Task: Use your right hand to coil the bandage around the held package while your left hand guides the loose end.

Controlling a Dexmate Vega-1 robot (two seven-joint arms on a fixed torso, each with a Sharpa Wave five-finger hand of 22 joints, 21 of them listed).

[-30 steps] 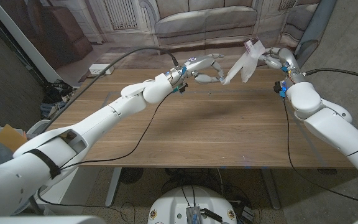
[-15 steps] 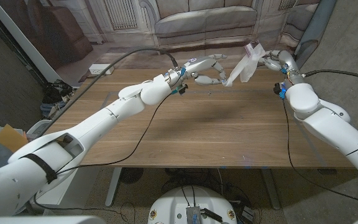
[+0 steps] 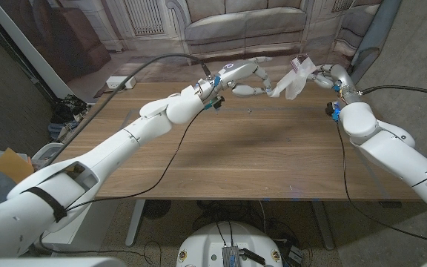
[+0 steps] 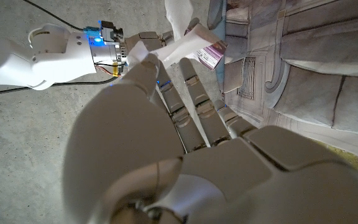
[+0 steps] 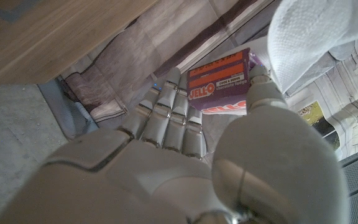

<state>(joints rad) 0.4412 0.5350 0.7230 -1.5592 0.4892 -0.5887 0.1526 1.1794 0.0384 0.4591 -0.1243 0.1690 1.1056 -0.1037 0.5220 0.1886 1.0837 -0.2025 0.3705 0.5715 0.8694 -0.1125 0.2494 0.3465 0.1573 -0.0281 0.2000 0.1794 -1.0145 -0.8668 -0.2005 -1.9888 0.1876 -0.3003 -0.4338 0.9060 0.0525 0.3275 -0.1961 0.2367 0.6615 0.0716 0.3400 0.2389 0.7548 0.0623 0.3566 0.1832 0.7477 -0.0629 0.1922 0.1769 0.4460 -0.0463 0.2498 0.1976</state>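
Right hand [image 3: 330, 73] grips package [image 5: 219, 82] (Jell-O box) | left hand [image 3: 245, 80] apparently pinches bandage [image 3: 288, 83] end

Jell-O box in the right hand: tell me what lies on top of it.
White bandage drapes over one end of the Jell-O box, held in the right hand. The left hand holds the loose end. The covered end is hidden.
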